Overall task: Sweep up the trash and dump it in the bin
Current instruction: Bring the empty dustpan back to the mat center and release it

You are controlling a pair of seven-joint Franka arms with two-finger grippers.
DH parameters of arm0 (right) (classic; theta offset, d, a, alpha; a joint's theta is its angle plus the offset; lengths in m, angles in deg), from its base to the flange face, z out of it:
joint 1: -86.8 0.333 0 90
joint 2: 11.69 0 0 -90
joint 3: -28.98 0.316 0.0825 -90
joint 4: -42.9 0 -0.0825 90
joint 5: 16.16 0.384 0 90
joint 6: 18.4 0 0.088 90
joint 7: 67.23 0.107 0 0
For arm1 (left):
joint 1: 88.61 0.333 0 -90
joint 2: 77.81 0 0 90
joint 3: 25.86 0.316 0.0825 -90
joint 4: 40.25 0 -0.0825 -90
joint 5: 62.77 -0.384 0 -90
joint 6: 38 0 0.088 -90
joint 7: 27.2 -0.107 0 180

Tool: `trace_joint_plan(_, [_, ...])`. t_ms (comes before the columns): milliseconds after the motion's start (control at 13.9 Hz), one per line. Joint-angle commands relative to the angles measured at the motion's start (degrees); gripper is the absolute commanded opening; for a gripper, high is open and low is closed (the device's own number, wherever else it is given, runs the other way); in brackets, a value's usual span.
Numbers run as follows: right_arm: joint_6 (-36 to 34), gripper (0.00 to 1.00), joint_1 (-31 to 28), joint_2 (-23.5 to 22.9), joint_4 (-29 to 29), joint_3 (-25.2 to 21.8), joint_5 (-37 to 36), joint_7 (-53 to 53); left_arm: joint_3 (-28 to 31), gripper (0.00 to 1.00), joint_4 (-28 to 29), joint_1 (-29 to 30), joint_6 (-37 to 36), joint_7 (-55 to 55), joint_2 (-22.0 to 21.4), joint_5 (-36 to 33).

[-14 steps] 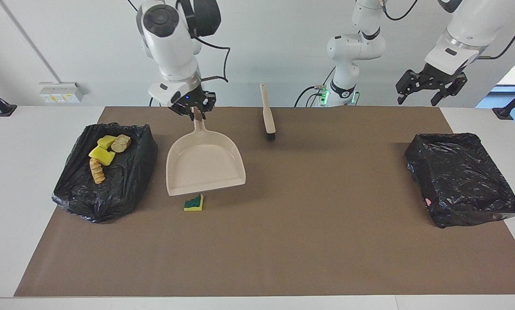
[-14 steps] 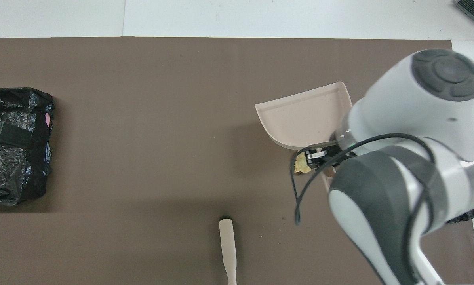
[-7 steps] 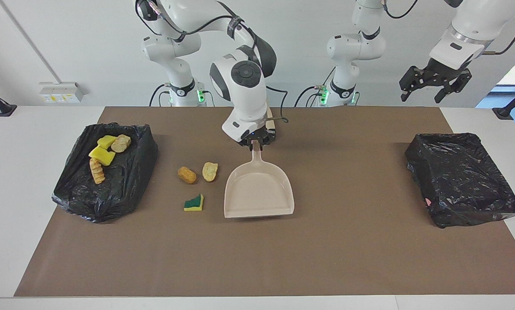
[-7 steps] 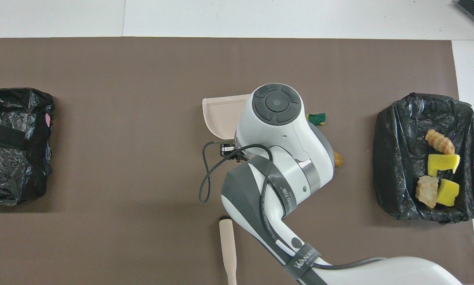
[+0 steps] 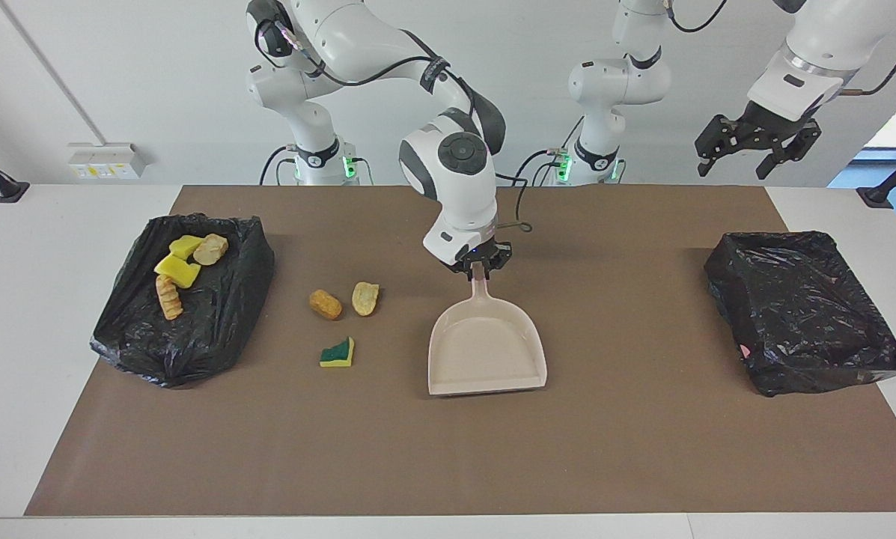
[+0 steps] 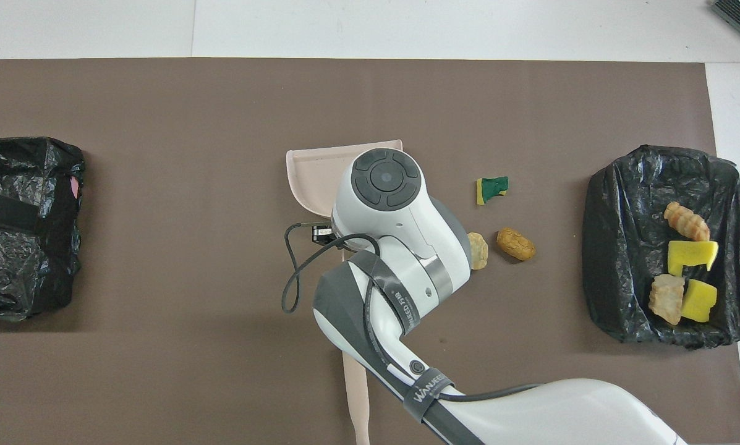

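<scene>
facing: right gripper (image 5: 480, 267) fingers clamp dustpan (image 5: 486, 352) handle; left gripper (image 5: 747, 152) spread wide, aloft | three trash (image 5: 340, 310) scraps on mat, four in bin (image 5: 193, 329) | overhead: arm hides dustpan handle, brush (image 6: 358, 402) half-covered

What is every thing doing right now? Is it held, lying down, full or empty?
Dustpan: empty, held by its handle.
Right tool: shut on dustpan handle.
Left tool: open, up in the air, waiting.
Brush: lying untouched.
Three scraps: loose on mat.
Bin: holds four scraps.
Other bin: nothing visible inside.
</scene>
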Motion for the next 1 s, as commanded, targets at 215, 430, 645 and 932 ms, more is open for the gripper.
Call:
trace_joint_plan(215, [5.71, 0.0, 0.18, -3.44, -0.9, -0.22, 1.69, 1.07, 0.92, 1.0, 0.11, -1.3, -1.27, 0.01, -0.56, -0.37])
trace_joint_plan(430, [4.66, 0.34, 0.18, -3.35, -0.81, -0.22, 1.51, 0.63, 0.83, 1.0, 0.11, -1.83, -0.92, 0.01, -0.73, -0.37])
trace_joint_plan(645, [3.35, 1.0, -0.08, -1.34, 0.06, -0.22, 1.42, 0.36, 0.65, 1.0, 0.19, -1.74, -1.44, 0.19, -0.82, -0.28])
trace_joint_plan(932, [-8.32, 1.0, -2.89, 5.24, 0.33, -0.22, 1.95, -1.91, 0.74, 1.0, 0.28, -1.21, -0.75, 0.36, -0.82, -0.37])
